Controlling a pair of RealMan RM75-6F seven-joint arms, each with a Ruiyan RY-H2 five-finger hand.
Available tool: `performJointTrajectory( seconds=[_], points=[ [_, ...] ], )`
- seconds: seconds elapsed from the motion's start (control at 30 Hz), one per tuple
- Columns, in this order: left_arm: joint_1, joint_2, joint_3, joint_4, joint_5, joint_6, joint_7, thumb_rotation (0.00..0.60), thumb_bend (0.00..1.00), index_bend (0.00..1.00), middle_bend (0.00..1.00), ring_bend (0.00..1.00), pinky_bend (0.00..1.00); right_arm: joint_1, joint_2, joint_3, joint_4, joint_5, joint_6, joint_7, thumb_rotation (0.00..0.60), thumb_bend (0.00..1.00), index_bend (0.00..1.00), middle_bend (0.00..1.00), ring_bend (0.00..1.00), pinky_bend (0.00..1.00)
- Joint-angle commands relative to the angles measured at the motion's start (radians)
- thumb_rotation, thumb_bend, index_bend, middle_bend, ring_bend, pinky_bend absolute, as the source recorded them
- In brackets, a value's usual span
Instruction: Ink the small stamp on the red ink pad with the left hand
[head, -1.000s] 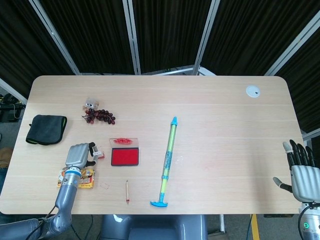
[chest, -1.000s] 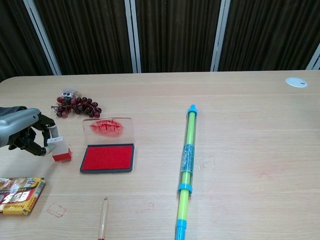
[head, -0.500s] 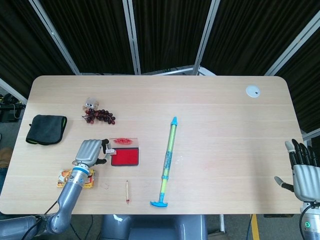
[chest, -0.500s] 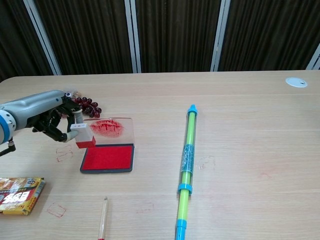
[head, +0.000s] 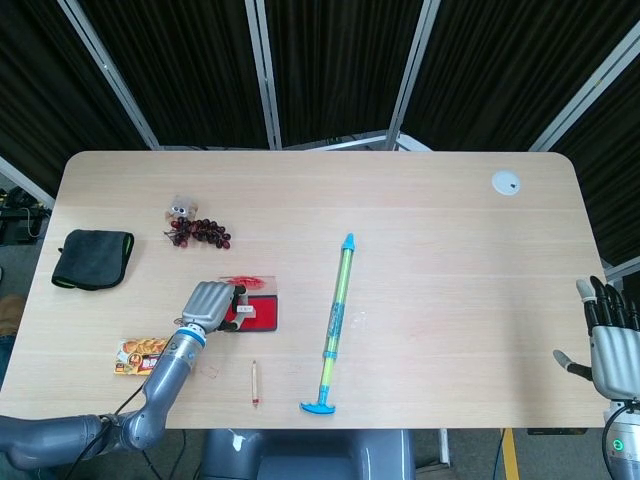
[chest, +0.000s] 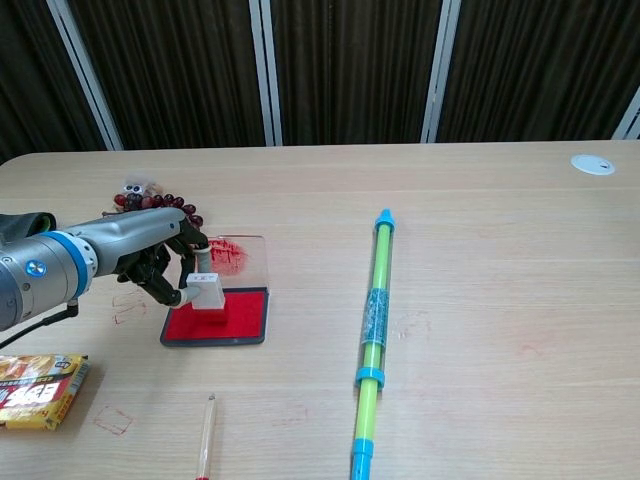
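My left hand (chest: 150, 262) has its fingers (chest: 185, 292) closed around the small stamp (chest: 207, 291), holding it upright with its base just above the red ink pad (chest: 225, 316). The stamp is a pale, boxy block with a small label on its top face; its red lower part is hard to tell from the pad, near the pad's left edge. In the head view the same hand (head: 210, 303) covers the left part of the pad (head: 262, 316), with the stamp (head: 244, 311) poking out past the fingers. The pad is a black-rimmed tray filled with red, and its clear lid (chest: 238, 256), smeared red, stands open at the back edge.

Just behind the hand lies a bunch of dark grapes (chest: 165, 207). A snack packet (chest: 38, 391) and a pencil (chest: 205, 439) lie nearer the front of the worktop (chest: 480, 220), and a long green and blue tube (chest: 372, 335) lies to the right. My right hand (head: 608, 345) hangs off the right edge, fingers apart and holding nothing.
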Motion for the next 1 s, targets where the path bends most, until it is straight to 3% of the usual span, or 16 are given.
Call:
performJointTrajectory(
  seconds=[0.03, 0.63, 1.0],
  points=[
    [-0.002, -0.001, 0.006, 0.003, -0.009, 0.001, 0.0, 0.6, 0.37, 0.52, 0.55, 0.77, 0.82, 0.001, 0.0, 0.0, 0.002, 0.003, -0.004, 0.001, 0.6, 0.0, 0.0, 0.0, 0.0, 0.0],
    [-0.016, -0.025, 0.04, 0.04, -0.028, 0.002, -0.001, 0.6, 0.38, 0.52, 0.55, 0.77, 0.82, 0.003, 0.0, 0.002, 0.0, 0.004, -0.001, 0.002, 0.6, 0.0, 0.0, 0.0, 0.0, 0.0],
    [-0.016, -0.008, 0.033, 0.007, -0.018, 0.032, -0.009, 0.6, 0.38, 0.52, 0.55, 0.76, 0.82, 0.001, 0.005, 0.001, -0.005, 0.0, 0.005, 0.009, 0.6, 0.0, 0.0, 0.0, 0.0, 0.0]
  ],
)
